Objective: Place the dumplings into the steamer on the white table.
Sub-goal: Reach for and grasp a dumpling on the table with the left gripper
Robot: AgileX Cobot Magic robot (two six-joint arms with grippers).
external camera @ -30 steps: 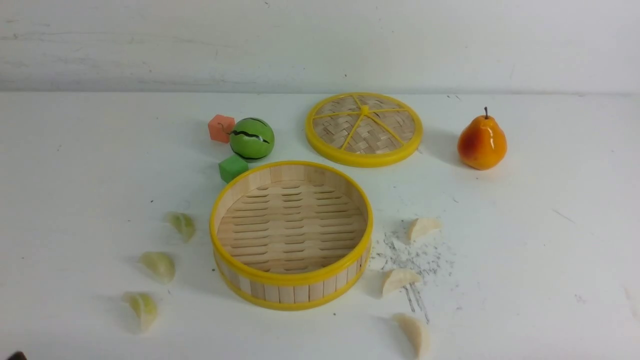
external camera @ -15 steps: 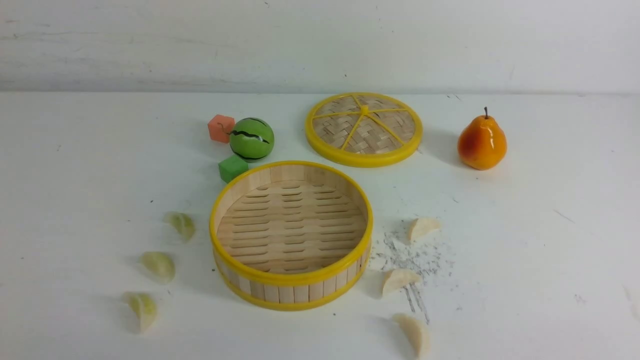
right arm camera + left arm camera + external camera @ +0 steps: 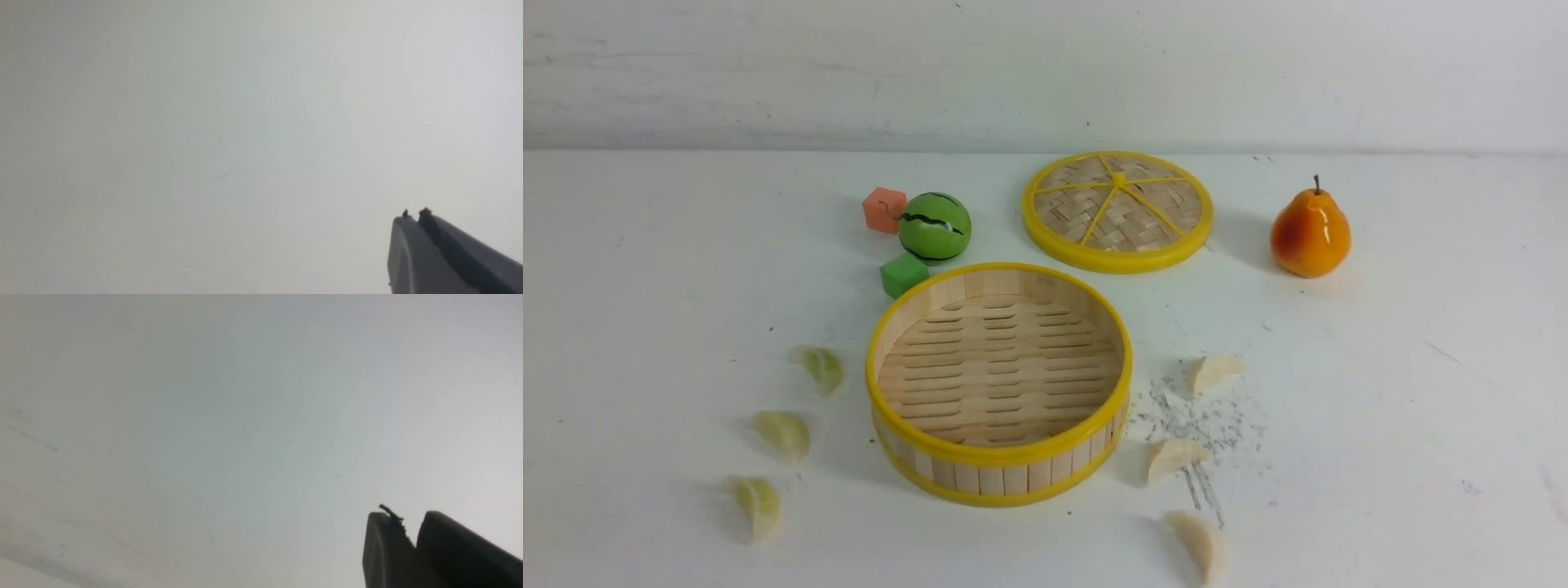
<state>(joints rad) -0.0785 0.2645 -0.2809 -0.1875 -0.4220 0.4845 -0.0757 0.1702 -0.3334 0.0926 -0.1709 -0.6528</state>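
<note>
Steamer, empty, centre of worktop. Three green dumplings left of it, three cream dumplings right, apart from its wall. Left claw, right claw: pinched together, holding nothing.

You see the steamer on the white table, green dumplings left of it and cream dumplings to its right.

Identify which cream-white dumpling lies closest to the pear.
The rearmost cream-white dumpling, right of the steamer; the other two lie nearer the camera, farther from the pear.
</note>
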